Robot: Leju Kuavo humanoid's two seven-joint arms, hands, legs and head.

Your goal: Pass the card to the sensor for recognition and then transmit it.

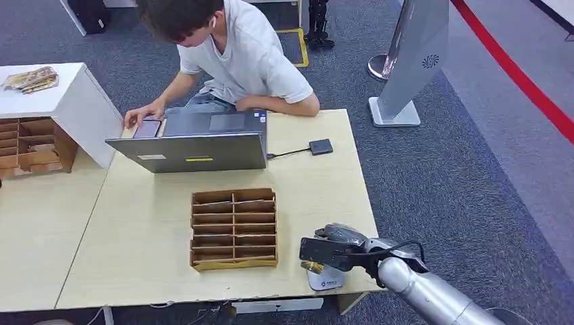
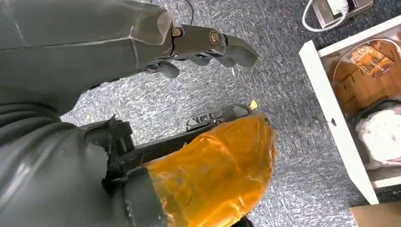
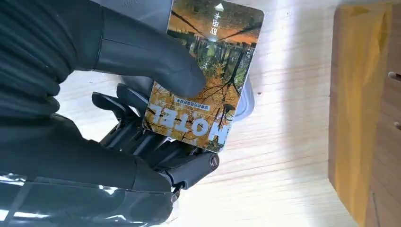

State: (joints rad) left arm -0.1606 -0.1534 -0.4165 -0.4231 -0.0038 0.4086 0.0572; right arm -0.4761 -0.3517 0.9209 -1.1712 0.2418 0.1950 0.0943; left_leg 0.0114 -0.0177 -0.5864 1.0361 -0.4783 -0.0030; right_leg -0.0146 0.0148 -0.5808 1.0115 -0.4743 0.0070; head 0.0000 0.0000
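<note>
An office-like demo hall: grey carpet [image 1: 447,176], laptop [image 1: 193,145], stanchion rope [image 1: 521,81].

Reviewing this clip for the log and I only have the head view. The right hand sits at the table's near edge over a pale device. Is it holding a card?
Observer: Yes. The right hand pinches a card under its thumb.
Operator: What kind of card?
Observer: It reads HOTEL over an autumn tree picture.
Operator: Is it over the sensor?
Observer: A grey sensor edge shows just behind the card, above the table.
Operator: And the left hand?
Observer: The left hand hangs over grey carpet, holding nothing.
</note>
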